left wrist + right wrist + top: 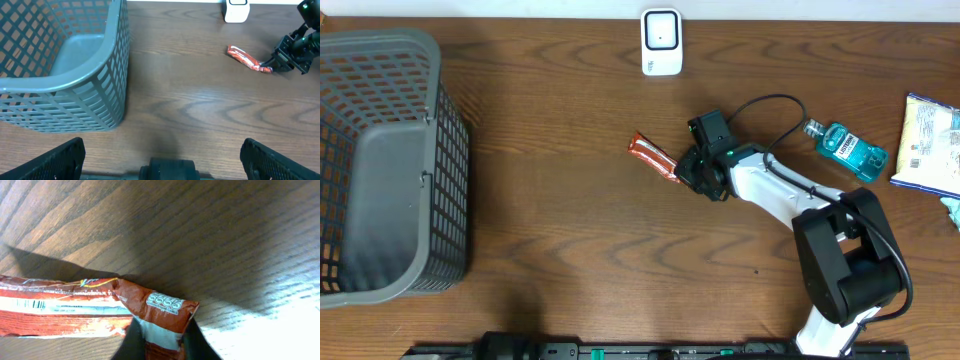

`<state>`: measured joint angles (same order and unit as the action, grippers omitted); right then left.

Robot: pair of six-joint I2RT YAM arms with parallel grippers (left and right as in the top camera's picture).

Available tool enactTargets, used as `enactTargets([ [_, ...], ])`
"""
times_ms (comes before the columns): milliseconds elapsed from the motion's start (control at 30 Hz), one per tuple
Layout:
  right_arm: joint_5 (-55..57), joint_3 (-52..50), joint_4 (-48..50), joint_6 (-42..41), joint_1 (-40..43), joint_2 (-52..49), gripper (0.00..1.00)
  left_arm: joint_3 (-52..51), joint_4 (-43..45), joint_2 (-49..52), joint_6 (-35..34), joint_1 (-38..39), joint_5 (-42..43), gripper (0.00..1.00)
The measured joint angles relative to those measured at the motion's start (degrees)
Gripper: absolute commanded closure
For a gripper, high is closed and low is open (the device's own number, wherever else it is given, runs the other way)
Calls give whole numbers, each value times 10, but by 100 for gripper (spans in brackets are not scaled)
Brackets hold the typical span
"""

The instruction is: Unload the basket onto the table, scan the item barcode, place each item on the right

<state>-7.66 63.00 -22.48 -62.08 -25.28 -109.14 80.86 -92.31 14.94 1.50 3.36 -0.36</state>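
**Red-brown packet point(650, 155) pinched at one end by the right gripper point(685, 172)**

Dark fingers point(127, 347) are clamped tight on the packet's end. The packet lies on the wooden table point(570, 230), below the white scanner point(661, 42). The right arm's white forearm slants back from the low wrist to its base at the near-right edge. The left gripper point(162, 145) hangs high beside the grey basket point(75, 75), jaws spread wide and empty.

Brown wooden table point(570, 200), grey plastic basket point(450, 200) placed at its left side, white scanner point(661, 42) set near the far edge, red packet point(653, 155) laid in the middle, blue bottle point(850, 150) and printed bag point(930, 145) laid at the right.
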Motion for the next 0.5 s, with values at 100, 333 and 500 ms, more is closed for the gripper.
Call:
enactTargets([
  [100, -27, 0, 10, 25, 11, -2, 99, 0, 0, 0, 0, 0, 0, 1],
  [333, -86, -12, 40, 141, 26, -2, 99, 0, 0, 0, 0, 0, 0, 1],
  [500, -107, -38, 18, 276, 28, 38, 99, 0, 0, 0, 0, 0, 0, 1],
])
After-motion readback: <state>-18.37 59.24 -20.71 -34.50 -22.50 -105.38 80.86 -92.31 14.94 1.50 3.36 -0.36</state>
